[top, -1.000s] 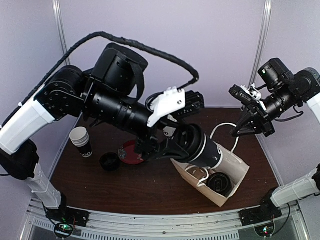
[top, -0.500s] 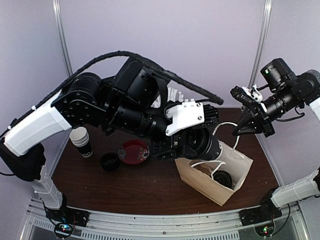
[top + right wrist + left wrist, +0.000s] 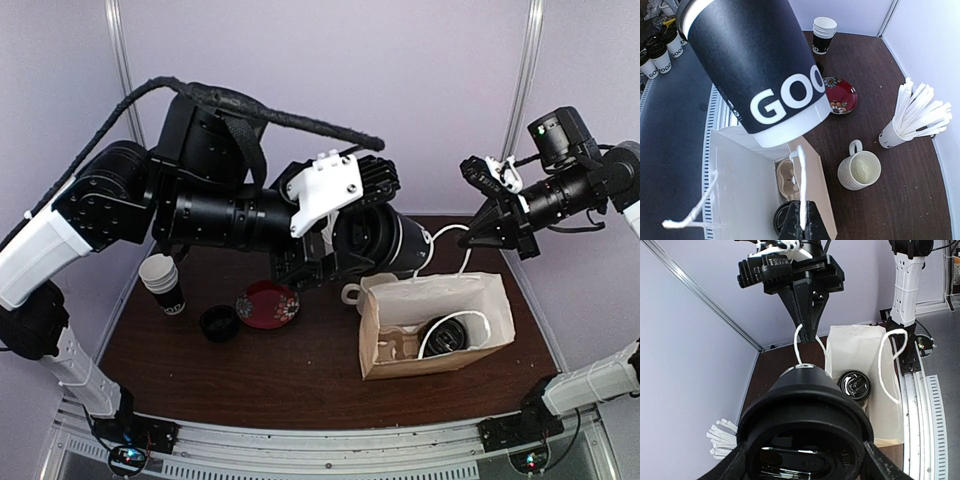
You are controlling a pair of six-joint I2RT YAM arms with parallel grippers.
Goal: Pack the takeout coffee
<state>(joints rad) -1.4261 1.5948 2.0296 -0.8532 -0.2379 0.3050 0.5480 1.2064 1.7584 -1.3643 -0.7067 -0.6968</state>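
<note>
- Red floral dish (image 3: 268, 304), flat on the table, left of centre in the top view.
- Cream ribbed mug (image 3: 859, 171), upright, lower right of the right wrist view.
- White cup of straws (image 3: 915, 115), just right of the mug, near the wall.
- Dark brown table (image 3: 300, 375).

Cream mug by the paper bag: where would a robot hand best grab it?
Likely by its rim, from straight above. The mug stands upright with its mouth open, so one finger could go inside and one outside. Its handle is only a small loop, and the bag and straw cup crowd its sides.
</note>
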